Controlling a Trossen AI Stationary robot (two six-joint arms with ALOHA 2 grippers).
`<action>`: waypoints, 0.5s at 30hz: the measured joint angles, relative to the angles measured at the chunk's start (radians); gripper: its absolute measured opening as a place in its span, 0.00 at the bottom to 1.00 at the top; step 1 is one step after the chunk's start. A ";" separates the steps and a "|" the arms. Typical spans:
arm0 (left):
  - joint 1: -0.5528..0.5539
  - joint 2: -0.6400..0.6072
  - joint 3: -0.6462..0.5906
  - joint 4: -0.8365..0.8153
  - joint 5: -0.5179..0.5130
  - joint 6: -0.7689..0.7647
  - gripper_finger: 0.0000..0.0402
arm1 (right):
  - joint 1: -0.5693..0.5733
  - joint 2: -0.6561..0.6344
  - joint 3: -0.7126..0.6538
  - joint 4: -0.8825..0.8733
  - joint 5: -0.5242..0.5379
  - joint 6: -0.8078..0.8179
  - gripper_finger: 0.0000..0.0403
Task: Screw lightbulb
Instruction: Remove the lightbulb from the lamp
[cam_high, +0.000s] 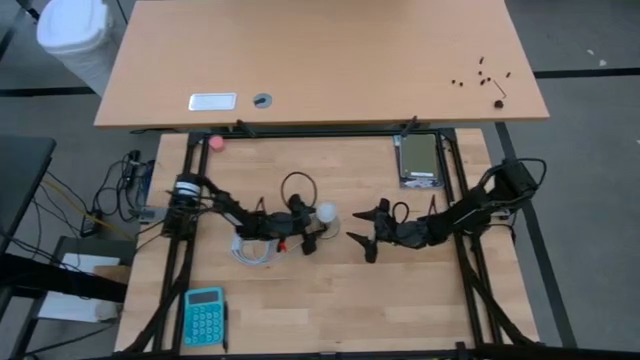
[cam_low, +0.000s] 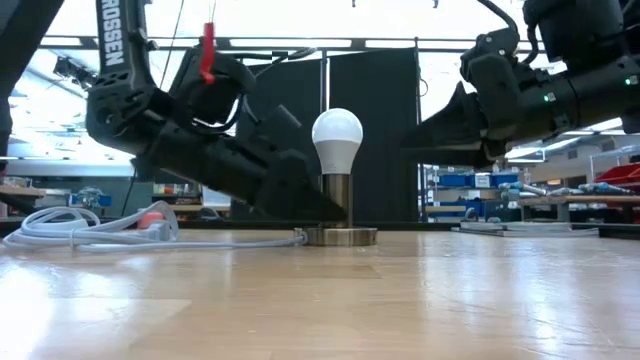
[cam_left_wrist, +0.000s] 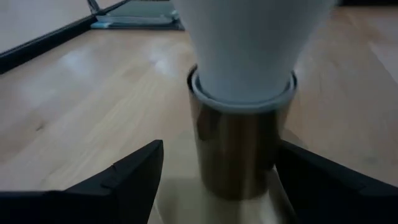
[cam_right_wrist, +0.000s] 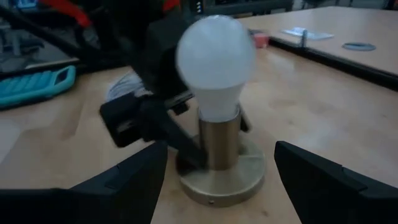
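Observation:
The white lightbulb (cam_low: 337, 130) stands upright with its base in the metal tube (cam_low: 337, 198) of a round socket disc (cam_low: 340, 236), which lies flat on the table. My left gripper (cam_left_wrist: 219, 177) comes in low from the table's left. It is open, one finger (cam_left_wrist: 127, 180) on each side of the tube, below the bulb. My right gripper (cam_high: 358, 236) hovers to the right of the bulb at about bulb height (cam_right_wrist: 217, 158). It is open with nothing between its fingers. My left gripper has its fingers level on either side of the socket's tube (cam_left_wrist: 239, 146). One finger stands clear of it. The other finger (cam_left_wrist: 317, 177) is close against the tube's side, and I cannot tell whether it touches.
A coiled white cord (cam_low: 90, 225) lies left of the socket. A teal calculator (cam_high: 204, 315) sits near the front left edge. A pink ball (cam_high: 217, 143) is at the far left and a grey box (cam_high: 420, 160) at the far right. Bare wood lies in front of the socket.

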 joint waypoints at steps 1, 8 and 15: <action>0.004 0.005 0.008 0.001 0.000 0.001 0.77 | -0.002 0.006 0.006 -0.002 -0.009 -0.002 0.76; 0.007 0.042 0.034 0.029 -0.006 0.029 0.63 | -0.019 0.082 0.080 -0.001 -0.003 -0.029 0.76; 0.007 0.083 0.050 0.051 0.015 0.029 0.49 | -0.071 0.158 0.148 -0.003 -0.044 -0.046 0.77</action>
